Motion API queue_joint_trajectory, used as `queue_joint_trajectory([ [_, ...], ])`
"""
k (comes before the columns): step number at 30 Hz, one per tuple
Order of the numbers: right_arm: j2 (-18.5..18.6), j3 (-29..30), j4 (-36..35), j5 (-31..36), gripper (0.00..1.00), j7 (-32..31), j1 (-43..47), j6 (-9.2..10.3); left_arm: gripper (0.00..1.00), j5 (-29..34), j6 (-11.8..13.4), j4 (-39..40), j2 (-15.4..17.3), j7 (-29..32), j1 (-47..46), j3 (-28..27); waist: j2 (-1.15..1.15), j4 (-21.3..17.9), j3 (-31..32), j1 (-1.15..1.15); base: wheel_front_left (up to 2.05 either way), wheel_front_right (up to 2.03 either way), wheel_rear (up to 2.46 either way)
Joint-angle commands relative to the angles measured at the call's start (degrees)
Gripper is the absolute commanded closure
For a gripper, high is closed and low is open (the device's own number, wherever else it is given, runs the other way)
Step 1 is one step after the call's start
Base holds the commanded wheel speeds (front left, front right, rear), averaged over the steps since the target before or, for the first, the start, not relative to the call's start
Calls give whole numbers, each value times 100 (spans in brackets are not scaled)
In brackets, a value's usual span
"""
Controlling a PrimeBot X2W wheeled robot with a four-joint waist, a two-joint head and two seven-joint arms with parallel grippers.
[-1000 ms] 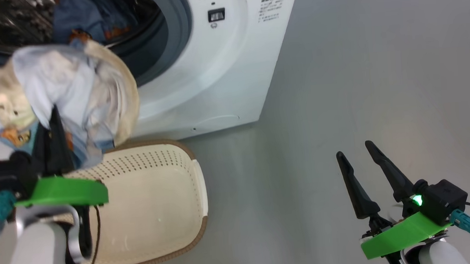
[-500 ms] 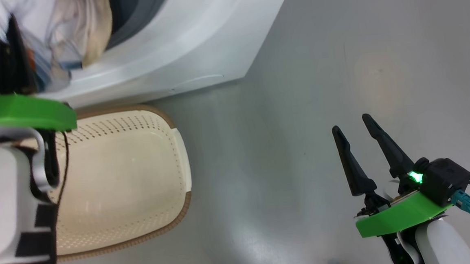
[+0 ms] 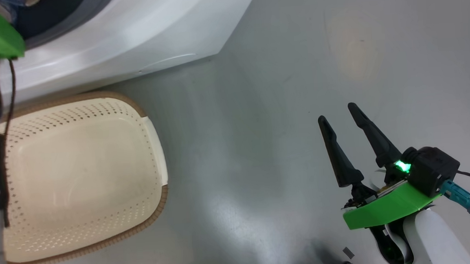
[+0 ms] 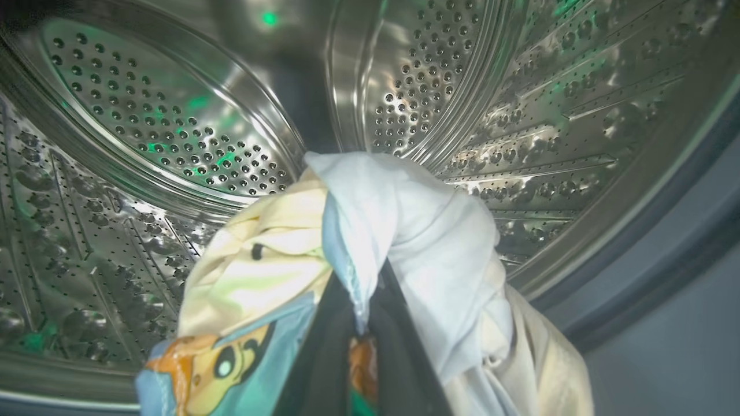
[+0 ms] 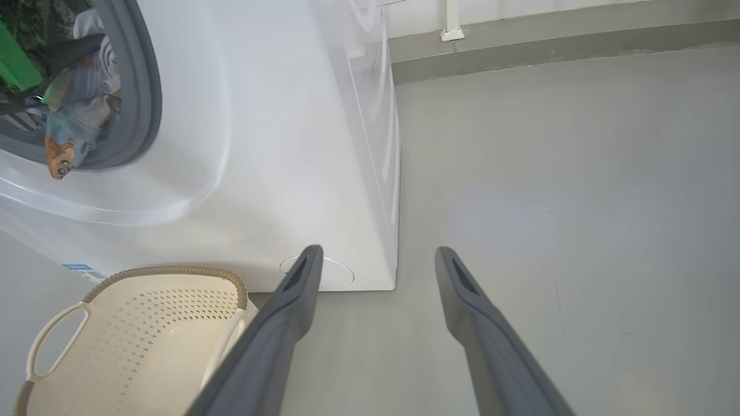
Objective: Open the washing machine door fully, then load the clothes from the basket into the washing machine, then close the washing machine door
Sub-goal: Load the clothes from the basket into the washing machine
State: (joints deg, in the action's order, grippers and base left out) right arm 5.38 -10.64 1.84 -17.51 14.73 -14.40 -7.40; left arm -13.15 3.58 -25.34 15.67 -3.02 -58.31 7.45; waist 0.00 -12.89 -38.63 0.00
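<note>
The clothes (image 4: 404, 231), clamped in your left gripper (image 4: 355, 312), are now passing from above the basket (image 3: 154, 153) into the drum (image 4: 173, 144) ahead, nearing release; your right gripper (image 3: 337, 112) is waiting, spread.

The left tool (image 4: 359, 297) pinched the bunched clothes (image 4: 416, 231). They hung inside the washing machine (image 4: 173, 144), cream and pale blue uppermost.

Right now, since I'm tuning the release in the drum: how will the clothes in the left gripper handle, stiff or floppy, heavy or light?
Probably floppy: the clothes drape in folds around the left gripper. Likely light: one narrow pinch carries several garments. They may cling on release, as cloth sits wedged between its shut jaws.
</note>
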Motion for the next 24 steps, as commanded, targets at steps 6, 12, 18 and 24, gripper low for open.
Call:
queue_joint_trajectory([
  [6,-49,-246,-27,-109,0,27,6,-9,100,123,-125,-529,408,328,-938,36,0,-151,-180,0,0,0,0],
  [12,-62,-329,-7,-147,0,27,-71,-9,100,219,-216,-1144,470,394,-1652,179,0,-235,-333,0,0,0,0],
  [18,-87,-403,9,-198,0,27,-150,-9,100,471,-162,-1436,617,-249,-2114,308,0,-329,-487,0,0,0,0],
  [24,-103,-416,32,-209,0,27,-170,-9,100,622,-135,-1783,670,-961,-2473,419,0,-389,-563,0,0,0,0],
])
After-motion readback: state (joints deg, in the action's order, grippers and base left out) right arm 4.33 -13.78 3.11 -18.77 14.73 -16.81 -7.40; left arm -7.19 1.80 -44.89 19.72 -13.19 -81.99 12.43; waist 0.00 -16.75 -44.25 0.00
